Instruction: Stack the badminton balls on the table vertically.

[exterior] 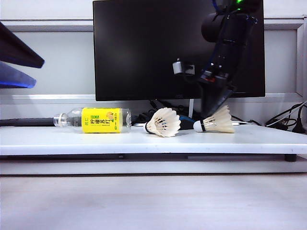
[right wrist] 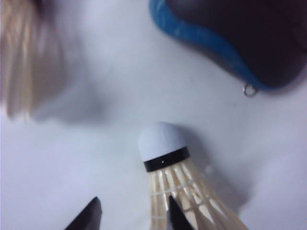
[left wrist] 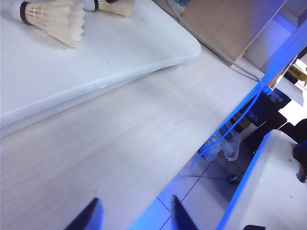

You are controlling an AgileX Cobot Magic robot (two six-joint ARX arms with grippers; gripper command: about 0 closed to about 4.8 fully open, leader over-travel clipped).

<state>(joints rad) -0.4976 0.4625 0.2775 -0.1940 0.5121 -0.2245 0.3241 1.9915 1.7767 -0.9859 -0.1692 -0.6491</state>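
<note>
Two badminton balls lie on their sides on the white table [exterior: 72, 141]. One badminton ball [exterior: 163, 122] is near the middle, the other [exterior: 217, 122] to its right. My right gripper [exterior: 211, 111] comes down from above onto the right one. In the right wrist view its jaws [right wrist: 133, 215] stand apart over bare table. One fingertip [right wrist: 175, 216] overlaps the feather skirt of that ball [right wrist: 165, 155], and nothing sits between the fingers. The other ball [right wrist: 26, 57] is a blur. My left gripper [left wrist: 134, 215] hangs open over the wood-grain surface, far from both balls [left wrist: 53, 18] [left wrist: 112, 5].
A plastic bottle with a yellow label [exterior: 96, 120] lies on the table's left part. A black monitor [exterior: 158, 48] stands behind, with cables [exterior: 288, 120] at the back right. A blue-and-black mouse [right wrist: 230, 33] lies just beyond the right ball.
</note>
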